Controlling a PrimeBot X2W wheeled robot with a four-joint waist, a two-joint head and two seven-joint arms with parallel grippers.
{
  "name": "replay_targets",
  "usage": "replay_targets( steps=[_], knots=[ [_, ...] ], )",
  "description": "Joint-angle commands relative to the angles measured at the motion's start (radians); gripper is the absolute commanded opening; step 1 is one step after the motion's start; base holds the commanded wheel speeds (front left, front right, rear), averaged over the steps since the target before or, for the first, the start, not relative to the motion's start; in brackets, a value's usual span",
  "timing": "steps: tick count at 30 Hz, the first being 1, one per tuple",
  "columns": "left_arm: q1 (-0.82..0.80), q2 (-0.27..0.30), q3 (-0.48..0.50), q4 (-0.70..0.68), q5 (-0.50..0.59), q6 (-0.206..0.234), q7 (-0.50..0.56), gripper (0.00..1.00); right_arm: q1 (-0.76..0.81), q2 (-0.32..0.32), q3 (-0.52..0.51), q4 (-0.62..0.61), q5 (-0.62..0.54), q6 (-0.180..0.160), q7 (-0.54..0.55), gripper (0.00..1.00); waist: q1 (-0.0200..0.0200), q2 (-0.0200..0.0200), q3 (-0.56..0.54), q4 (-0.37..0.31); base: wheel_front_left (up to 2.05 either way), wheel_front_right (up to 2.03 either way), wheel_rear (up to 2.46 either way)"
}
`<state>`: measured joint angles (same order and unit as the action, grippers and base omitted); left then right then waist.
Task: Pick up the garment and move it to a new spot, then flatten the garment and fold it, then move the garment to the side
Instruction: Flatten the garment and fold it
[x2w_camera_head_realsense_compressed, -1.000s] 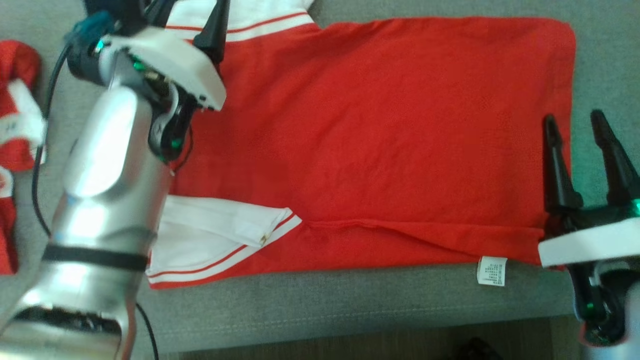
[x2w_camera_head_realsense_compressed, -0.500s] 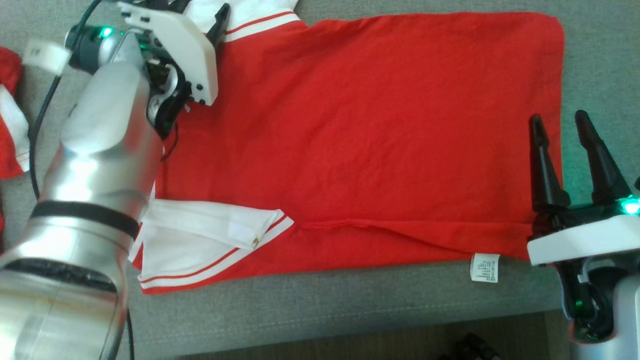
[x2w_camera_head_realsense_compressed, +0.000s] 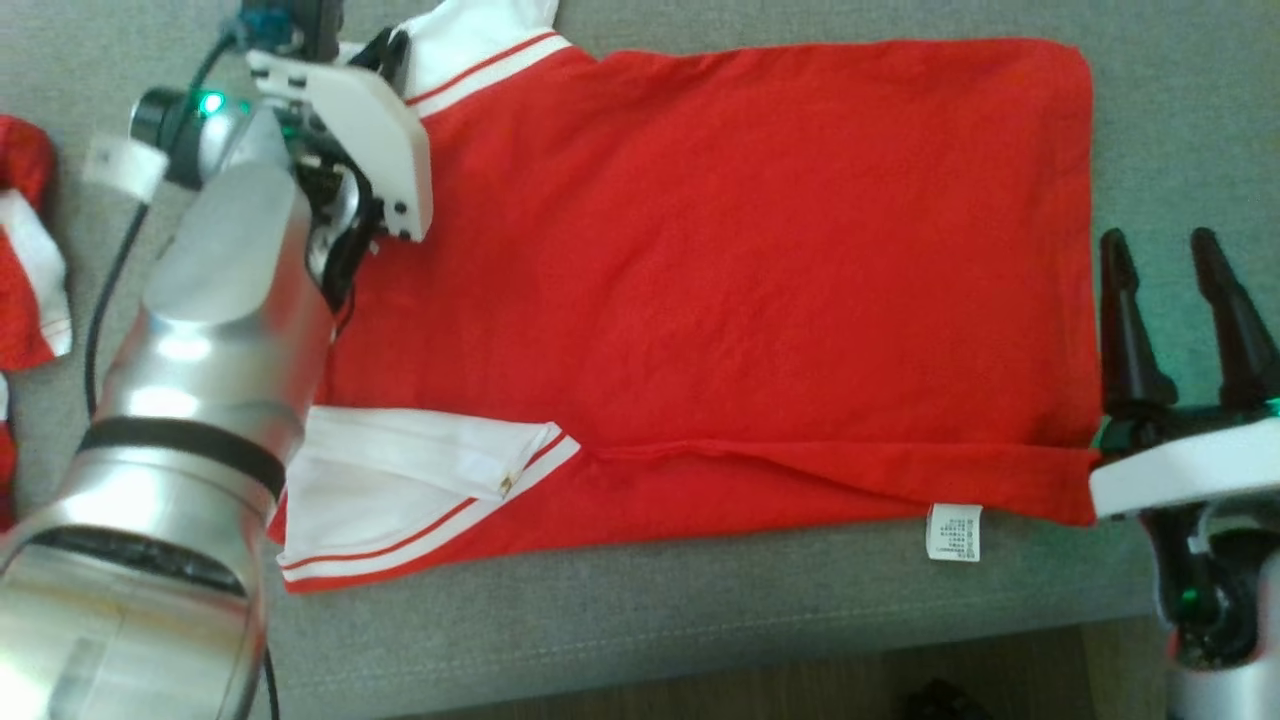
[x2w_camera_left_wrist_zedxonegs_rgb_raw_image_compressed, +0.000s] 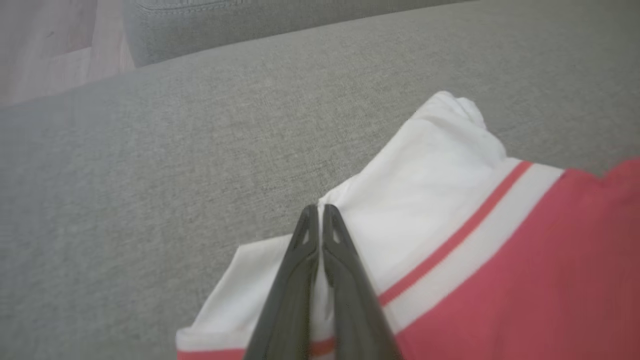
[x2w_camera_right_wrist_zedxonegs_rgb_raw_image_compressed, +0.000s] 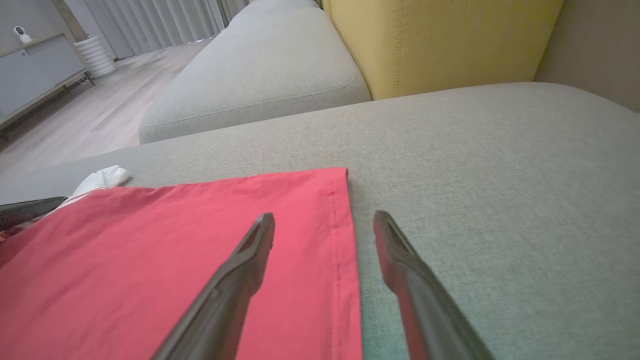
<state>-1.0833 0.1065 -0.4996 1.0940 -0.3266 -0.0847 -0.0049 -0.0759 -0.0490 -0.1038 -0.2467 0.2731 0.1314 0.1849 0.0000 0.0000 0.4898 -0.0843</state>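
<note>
The garment (x2w_camera_head_realsense_compressed: 720, 280) is a red shirt with white, red-striped sleeves, spread flat on the grey sofa seat (x2w_camera_head_realsense_compressed: 700, 610). My left gripper (x2w_camera_head_realsense_compressed: 385, 55) is at the far sleeve (x2w_camera_head_realsense_compressed: 480, 45), at the upper left. In the left wrist view my left gripper (x2w_camera_left_wrist_zedxonegs_rgb_raw_image_compressed: 320, 210) is shut, with the white sleeve cloth (x2w_camera_left_wrist_zedxonegs_rgb_raw_image_compressed: 430, 165) pinched between its fingers. Over the garment's hem at the right hangs my right gripper (x2w_camera_head_realsense_compressed: 1160, 245), open. In the right wrist view the right gripper (x2w_camera_right_wrist_zedxonegs_rgb_raw_image_compressed: 324, 217) straddles the hem edge (x2w_camera_right_wrist_zedxonegs_rgb_raw_image_compressed: 340, 240), one finger over red cloth and one over the sofa.
More red and white clothing (x2w_camera_head_realsense_compressed: 30, 250) lies at the left edge of the seat. The near sleeve (x2w_camera_head_realsense_compressed: 420, 490) is folded in, and a white label (x2w_camera_head_realsense_compressed: 953, 532) sticks out by the sofa's front edge. A yellow cushion (x2w_camera_right_wrist_zedxonegs_rgb_raw_image_compressed: 440, 40) stands behind the seat.
My left gripper has gone from open to shut on the far sleeve. The head camera has shifted a little. The right gripper stays open at the hem.
</note>
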Motion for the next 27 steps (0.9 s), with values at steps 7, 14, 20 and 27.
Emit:
replay_targets(
  steps=[7, 14, 20, 27],
  knots=[
    [0.038, 0.016, 0.024, -0.023, -0.008, 0.027, -0.129, 0.0, -0.163, -0.103, -0.033, 0.085, 0.035, -0.001, 0.032, 1.0, 0.0, 0.0, -0.041, 0.019, 0.0, 0.0, 0.0],
    [0.03, -0.004, 0.012, -0.072, -0.007, 0.027, -0.211, 0.0, -0.357, -0.188, -0.024, 0.306, 0.087, -0.001, 0.076, 1.0, 0.0, 0.0, -0.022, 0.05, 0.0, 0.0, 0.0],
    [0.021, -0.014, 0.003, -0.127, -0.001, 0.027, -0.247, 0.0, -0.513, -0.237, 0.052, 0.561, 0.111, -0.001, 0.119, 1.0, 0.0, 0.0, 0.015, 0.079, 0.0, 0.0, 0.0],
    [0.032, -0.009, 0.006, -0.17, 0.002, 0.031, -0.256, 0.0, -0.559, -0.261, 0.122, 0.694, 0.145, -0.001, 0.106, 1.0, 0.0, 0.0, 0.023, 0.089, 0.0, 0.0, 0.0]
  ],
)
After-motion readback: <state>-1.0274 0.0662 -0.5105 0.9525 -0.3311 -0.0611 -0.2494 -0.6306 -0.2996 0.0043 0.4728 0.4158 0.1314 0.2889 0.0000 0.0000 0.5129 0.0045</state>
